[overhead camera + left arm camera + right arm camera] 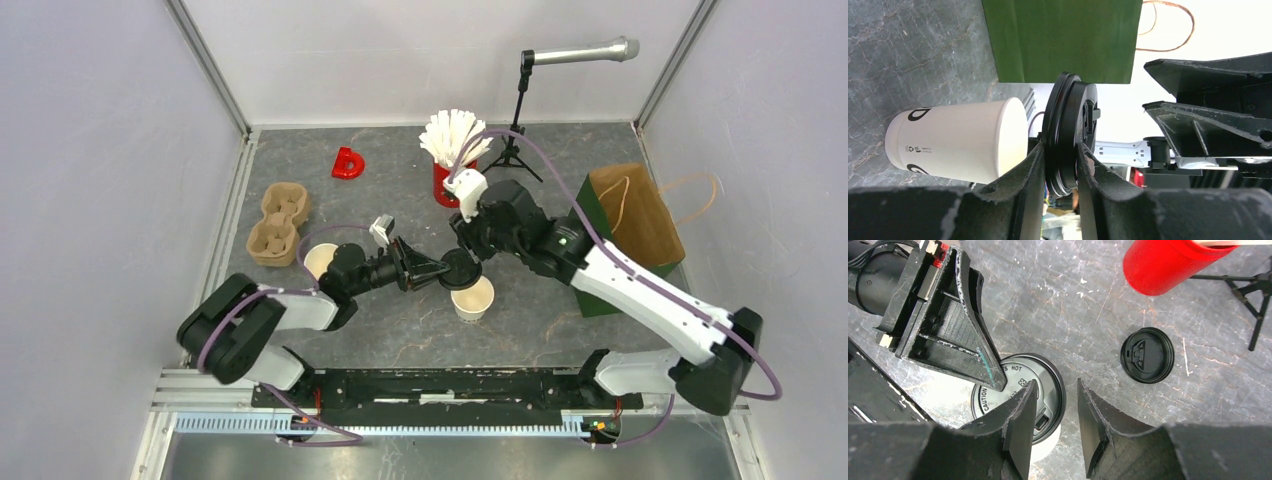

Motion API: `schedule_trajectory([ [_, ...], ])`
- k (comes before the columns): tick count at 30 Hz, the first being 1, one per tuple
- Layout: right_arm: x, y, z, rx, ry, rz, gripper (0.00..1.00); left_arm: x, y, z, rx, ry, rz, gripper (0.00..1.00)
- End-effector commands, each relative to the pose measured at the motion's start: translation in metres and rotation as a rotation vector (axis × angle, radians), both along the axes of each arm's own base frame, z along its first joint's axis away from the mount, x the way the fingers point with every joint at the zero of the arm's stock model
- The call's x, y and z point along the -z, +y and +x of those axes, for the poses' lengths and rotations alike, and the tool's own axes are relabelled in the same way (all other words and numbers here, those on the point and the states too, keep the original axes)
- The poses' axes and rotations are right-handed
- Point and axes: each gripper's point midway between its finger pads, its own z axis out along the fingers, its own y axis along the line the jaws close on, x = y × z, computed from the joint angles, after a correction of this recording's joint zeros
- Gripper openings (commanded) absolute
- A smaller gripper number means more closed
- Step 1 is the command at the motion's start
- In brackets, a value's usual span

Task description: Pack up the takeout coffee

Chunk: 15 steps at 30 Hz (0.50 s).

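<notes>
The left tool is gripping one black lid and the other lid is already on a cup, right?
Not quite. The left tool does grip one black lid, but the other lid lies flat on the table near the red cup, as the right wrist view shows.

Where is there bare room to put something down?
Bare: the near strip before the white cup, and between the red D and red cup. Crowded: the middle, where left tool and right tool meet at the lid.

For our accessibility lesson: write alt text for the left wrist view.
The left gripper clamps a black lid edge-on, beside a white cup; a green bag is behind.
</notes>
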Motion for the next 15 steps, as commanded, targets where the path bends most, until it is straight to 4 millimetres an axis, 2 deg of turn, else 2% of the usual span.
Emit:
schedule_trajectory([
  [1,-0.016,-0.015,-0.005,0.047,-0.057,0.073,0.42,0.007,0.001,-0.005,0.032,-0.081,0.157,0.35],
  [5,-0.013,-0.031,-0.014,0.070,-0.075,0.090,0.44,0.005,-0.003,-0.017,0.086,-0.104,0.215,0.37],
  [11,-0.011,-0.046,-0.023,0.090,-0.093,0.117,0.47,-0.004,-0.017,-0.030,0.153,-0.130,0.209,0.37],
  [15,-0.001,-0.050,-0.026,0.093,-0.087,0.113,0.49,0.003,-0.028,-0.035,0.188,-0.131,0.242,0.38],
])
